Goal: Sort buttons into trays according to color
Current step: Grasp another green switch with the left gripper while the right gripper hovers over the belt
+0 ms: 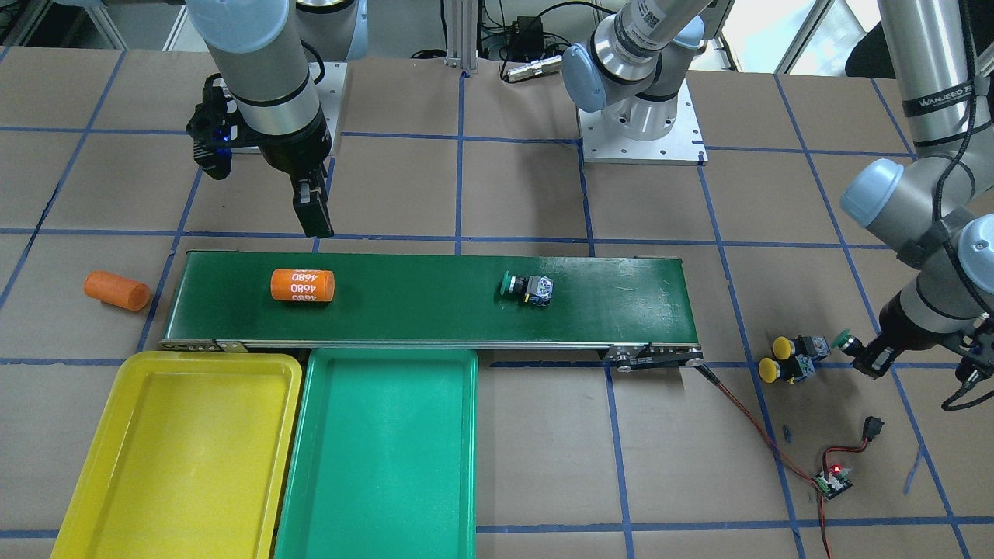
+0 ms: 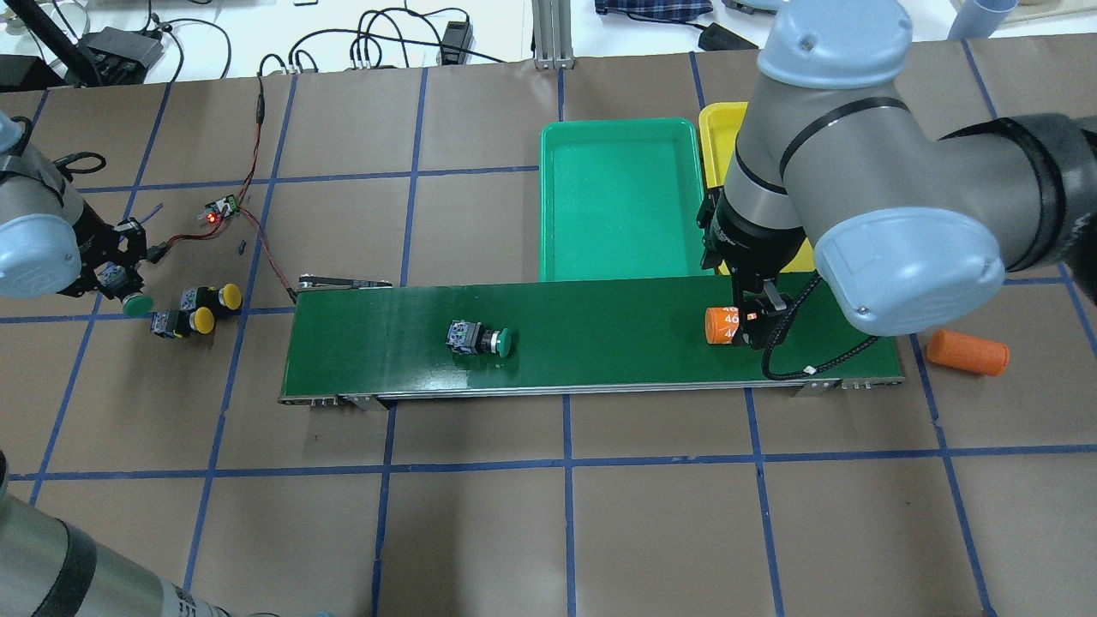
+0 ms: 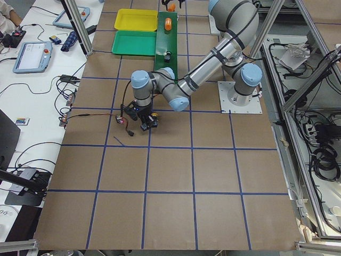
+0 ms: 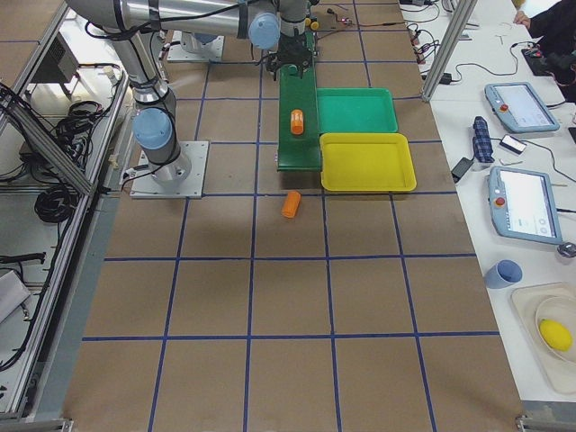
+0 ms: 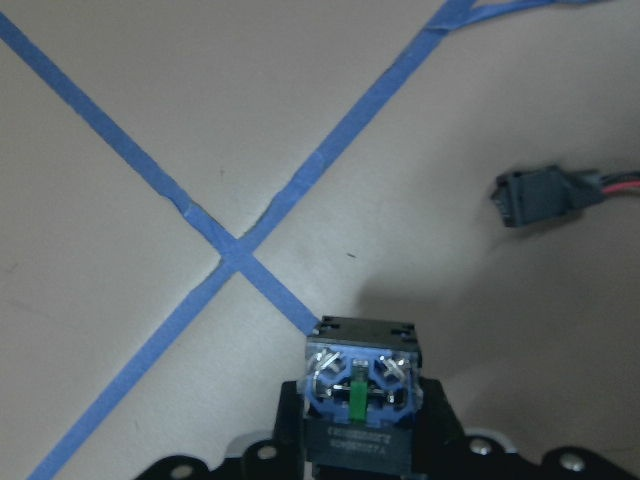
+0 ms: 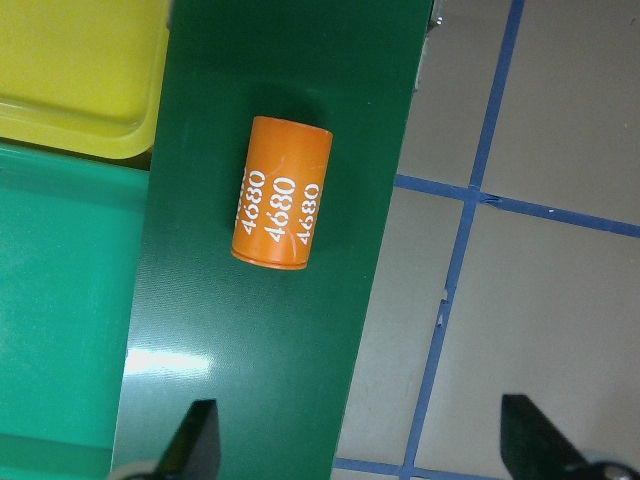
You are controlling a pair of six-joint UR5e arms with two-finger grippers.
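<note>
While the left gripper [image 1: 860,351] clamps one green button [image 1: 842,339], the right gripper [image 1: 316,219] hangs agape, well apart from the other green button [image 1: 526,288] on the belt [image 1: 419,307].

One camera looks down from behind the robot [image 1: 637,70], one faces it, two watch from the worktop [image 2: 480,531] ends, two ride the wrists. The first four share the belt [image 1: 435,310].

In the overhead view the right arm [image 2: 857,171] hides most of the bright yellow shallow plastic tray [image 2: 718,137]; only one corner shows, at 3 o'clock of the green shallow plastic tray [image 2: 617,197]. The right gripper [image 2: 757,330] covers half of the orange cylinder printed "4680" [image 2: 720,326]. The left wrist view shows only the rear of the green-capped black push-button [image 5: 358,350], and cuts off the left gripper [image 5: 358,430] at 6 o'clock.
</note>
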